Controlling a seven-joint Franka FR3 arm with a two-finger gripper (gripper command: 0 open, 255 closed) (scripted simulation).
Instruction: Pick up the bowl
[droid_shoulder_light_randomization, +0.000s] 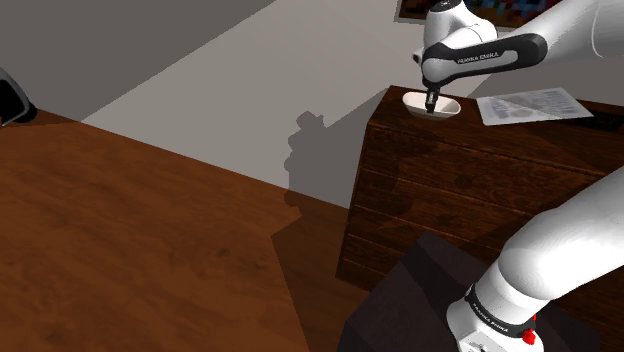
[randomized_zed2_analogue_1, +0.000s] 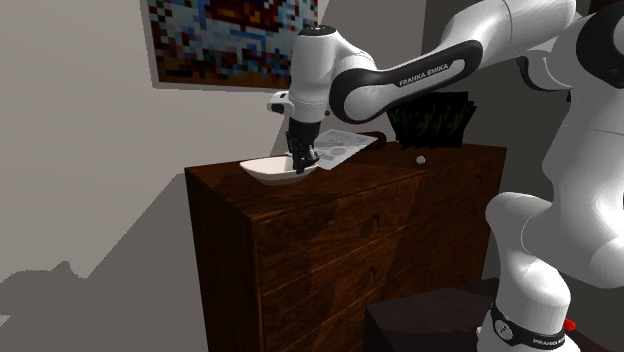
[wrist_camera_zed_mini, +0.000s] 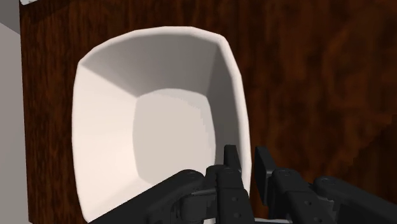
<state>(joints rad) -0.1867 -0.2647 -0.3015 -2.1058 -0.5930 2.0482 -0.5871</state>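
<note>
The white bowl (wrist_camera_zed_mini: 165, 121) sits on top of a dark wood dresser (randomized_zed2_analogue_1: 330, 240), close to the corner nearest the wall, just beside a printed sheet of paper (droid_shoulder_light_randomization: 530, 104). I have come at its rim and not its middle, because a bowl this wide would not fit between my fingers; the thin wall does. My claw (wrist_camera_zed_mini: 247, 156) straddles that wall, one finger inside the hollow and one outside, and the two are drawn in close with the rim pinched between them. As far as I can judge the bowl's base rests on the dresser, so the lift is not yet done.

My hand points straight down over the near side of the bowl. The forearm runs nearly level above the dresser top, then the wrist bends sharply downward. From the stand my lower links rise steeply and fold back over towards the dresser.
</note>
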